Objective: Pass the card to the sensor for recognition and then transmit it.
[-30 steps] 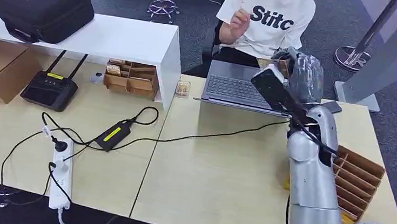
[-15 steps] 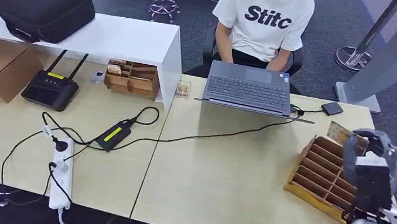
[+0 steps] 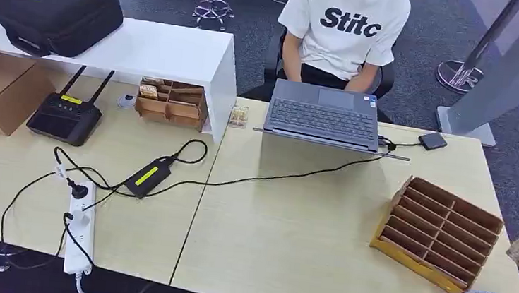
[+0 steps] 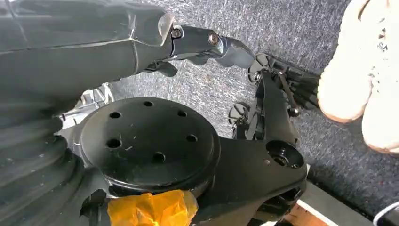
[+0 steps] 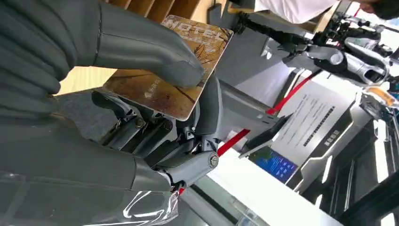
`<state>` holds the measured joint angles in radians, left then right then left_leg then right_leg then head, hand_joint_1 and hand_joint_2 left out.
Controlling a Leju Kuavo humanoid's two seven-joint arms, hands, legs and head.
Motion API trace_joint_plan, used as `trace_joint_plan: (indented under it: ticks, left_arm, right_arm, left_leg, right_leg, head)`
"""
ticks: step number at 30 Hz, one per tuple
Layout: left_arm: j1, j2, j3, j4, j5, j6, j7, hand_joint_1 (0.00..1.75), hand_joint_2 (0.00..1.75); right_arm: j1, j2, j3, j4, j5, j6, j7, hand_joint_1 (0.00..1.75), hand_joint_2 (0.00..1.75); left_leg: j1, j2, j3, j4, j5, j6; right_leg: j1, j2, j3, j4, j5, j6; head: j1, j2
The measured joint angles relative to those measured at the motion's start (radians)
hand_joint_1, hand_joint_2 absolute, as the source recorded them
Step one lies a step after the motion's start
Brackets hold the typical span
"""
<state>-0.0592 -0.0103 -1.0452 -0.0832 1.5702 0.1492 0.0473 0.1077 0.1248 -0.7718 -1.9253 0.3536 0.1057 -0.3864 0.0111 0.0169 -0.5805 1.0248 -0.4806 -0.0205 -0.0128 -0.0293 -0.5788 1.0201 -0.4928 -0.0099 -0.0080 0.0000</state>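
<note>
One card (image 5: 169,63), betw thumb (image 5: 141,49) & fingers (image 5: 141,134)

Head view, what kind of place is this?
Most likely an office set up as a reception or check-in desk: a person sits at a laptop on a light wood table, with grey carpet around.

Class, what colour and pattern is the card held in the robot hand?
The card is golden brown with dark branch-like markings, clearest in the right wrist view.

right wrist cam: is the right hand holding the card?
Yes: the right hand pinches the brown card between its thumb on top and its fingers underneath.
</note>
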Motion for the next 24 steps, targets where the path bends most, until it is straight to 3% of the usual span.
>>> trace_joint_plan:
  ticks: [6,16,20,24]
  left_arm:
    - [0.0,-0.006,0.016,0.0,0.0,0.007,-0.002,0.0,1.75]
    - [0.0,-0.01,0.028,0.0,0.0,0.009,-0.002,0.0,1.75]
    - [0.0,-0.01,0.029,0.0,0.0,0.009,-0.002,0.0,1.75]
    - [0.0,-0.01,0.029,0.0,0.0,0.009,0.0,0.0,1.75]
  right_arm:
    - [0.027,0.017,-0.015,-0.011,0.14,0.059,0.061,1.75,1.75]
    - [0.039,0.021,-0.029,-0.006,0.17,0.096,0.084,1.75,1.75]
    - [0.04,0.021,-0.037,0.014,0.251,0.171,0.117,1.75,1.75]
    - [0.04,0.021,-0.04,0.039,0.341,0.174,0.137,1.75,1.75]
  left_leg:
    - [0.0,0.0,0.0,0.0,0.0,0.0]
    - [0.0,0.001,0.0,0.0,0.0,0.0]
    - [0.0,0.001,0.0,0.0,0.0,0.0]
    - [0.0,0.001,0.0,0.0,0.0,0.0]
  right_leg:
    - [0.0,0.0,0.0,0.0,0.0,0.0]
    - [0.0,0.0,0.0,0.0,0.0,0.0]
    - [0.0,0.0,0.0,0.0,0.0,0.0]
    - [0.0,0.001,0.0,0.0,0.0,0.0]
  head:
    - [0.0,0.0]
    - [0.0,0.0]
    - [0.0,0.0]
    - [0.0,0.0]
